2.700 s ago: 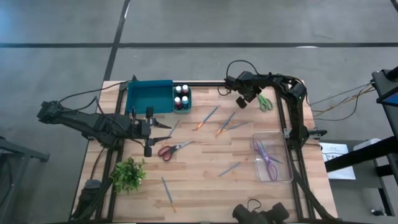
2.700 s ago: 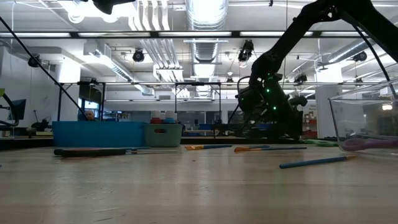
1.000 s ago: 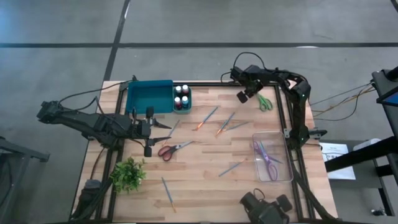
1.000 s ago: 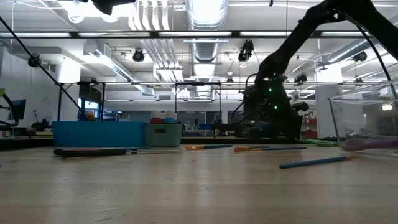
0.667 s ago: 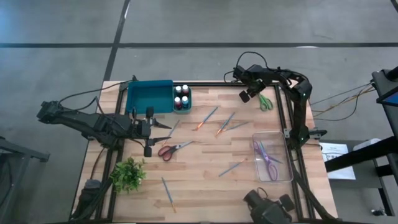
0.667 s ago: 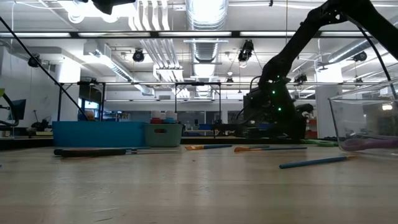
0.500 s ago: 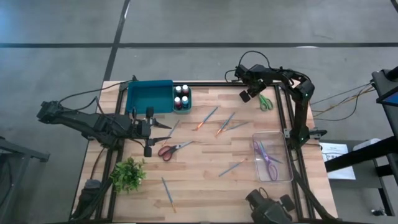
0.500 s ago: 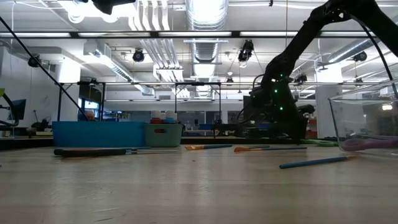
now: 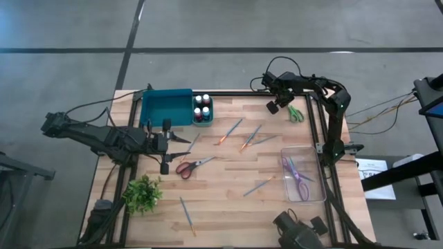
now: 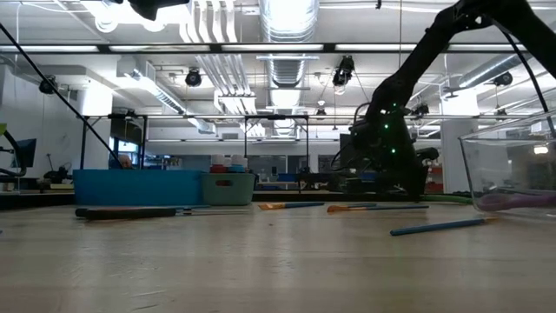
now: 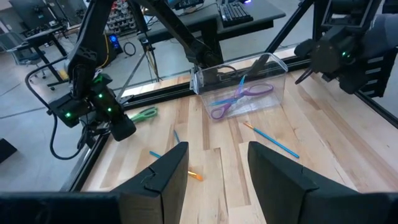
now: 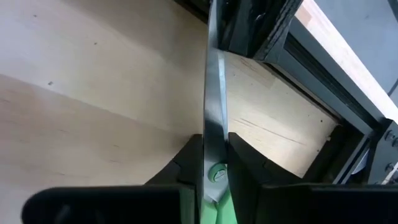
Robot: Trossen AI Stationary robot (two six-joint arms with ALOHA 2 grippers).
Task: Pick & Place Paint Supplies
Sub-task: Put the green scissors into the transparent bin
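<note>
Several thin paintbrushes lie flat on the wooden table, among them a blue one (image 9: 232,128), an orange-tinted one (image 9: 250,135), one near the clear box (image 9: 255,187) and one at the near edge (image 9: 187,215). My right gripper (image 12: 216,155) is at the table's far right corner (image 9: 279,105), shut on the green-handled scissors (image 9: 295,113). My left gripper (image 11: 217,155) hovers open over the table's left side (image 9: 183,146), holding nothing. My right gripper pinches the green scissors' closed blades (image 12: 214,140) between its two fingers, right at the pivot screw. The fingers come steeply from above and stand on either side of the blades, across them. The scissors still lie on the table.
Red scissors (image 9: 192,165) lie near my left gripper. A clear box (image 9: 315,194) at the right holds purple scissors (image 9: 296,173). A teal tray (image 9: 166,107) and a holder of paint bottles (image 9: 202,109) stand at the far left, a small plant (image 9: 142,194) near left. A black frame rail (image 12: 323,87) runs beside the scissors.
My right gripper has edged toward the table's right edge, onto the green scissors. The scissors, the brushes and my left arm have kept still.
</note>
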